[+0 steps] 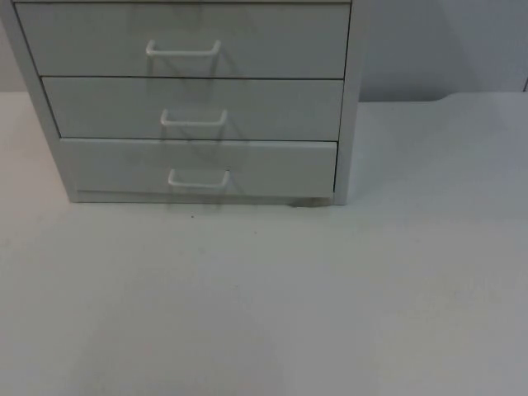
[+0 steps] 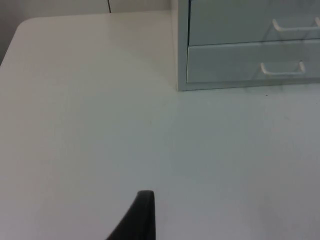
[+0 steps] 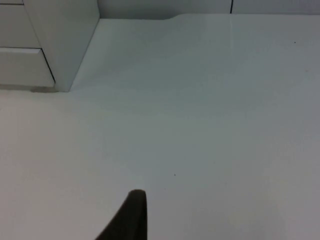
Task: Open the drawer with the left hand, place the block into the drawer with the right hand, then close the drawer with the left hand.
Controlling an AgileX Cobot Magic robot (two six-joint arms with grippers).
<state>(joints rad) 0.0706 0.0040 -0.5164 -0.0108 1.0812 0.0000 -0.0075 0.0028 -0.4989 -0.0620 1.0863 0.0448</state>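
A white drawer cabinet (image 1: 190, 99) stands on the white surface (image 1: 264, 313), two of its three drawers shut and the bottom one slightly open; the bottom drawer (image 1: 198, 167) carries a white handle (image 1: 199, 179). Both arms wait off the cabinet; their fingers' spread cannot be told.

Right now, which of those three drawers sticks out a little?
The bottom drawer: its front stands slightly forward of the cabinet, while the middle drawer and top drawer sit flush.

A white cabinet (image 1: 353, 124) with 3 handled drawers, the bottom one slightly open, stands on the white table (image 1: 264, 305).
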